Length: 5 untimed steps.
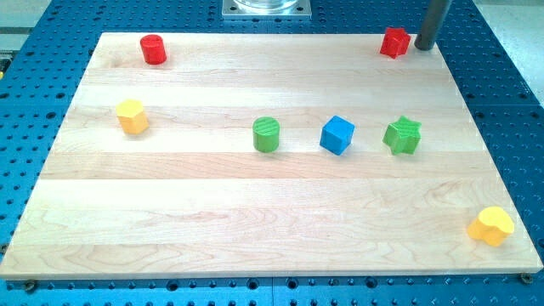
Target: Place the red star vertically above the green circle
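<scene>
Red star (394, 42) sits at the board's (255, 212) top edge, the bare rod's tip (424, 47), holding nothing, just right of it, apparently to push it left toward above the green circle (266, 134).

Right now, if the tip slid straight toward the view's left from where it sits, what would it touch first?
My tip sits just to the view's right of the red star, so it would meet that block first, almost at once. Beyond it the board's top edge looks free until the red cylinder, though depth is uncertain.
</scene>
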Each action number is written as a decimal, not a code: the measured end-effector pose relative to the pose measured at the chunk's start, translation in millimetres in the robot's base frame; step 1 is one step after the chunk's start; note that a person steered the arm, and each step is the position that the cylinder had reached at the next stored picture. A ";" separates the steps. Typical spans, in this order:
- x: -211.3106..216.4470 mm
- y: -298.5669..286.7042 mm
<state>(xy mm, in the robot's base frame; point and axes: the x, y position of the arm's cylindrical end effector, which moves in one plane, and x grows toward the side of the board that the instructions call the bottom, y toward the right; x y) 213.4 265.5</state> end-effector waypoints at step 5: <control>39.9 -232.3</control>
<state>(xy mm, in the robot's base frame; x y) 253.3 33.2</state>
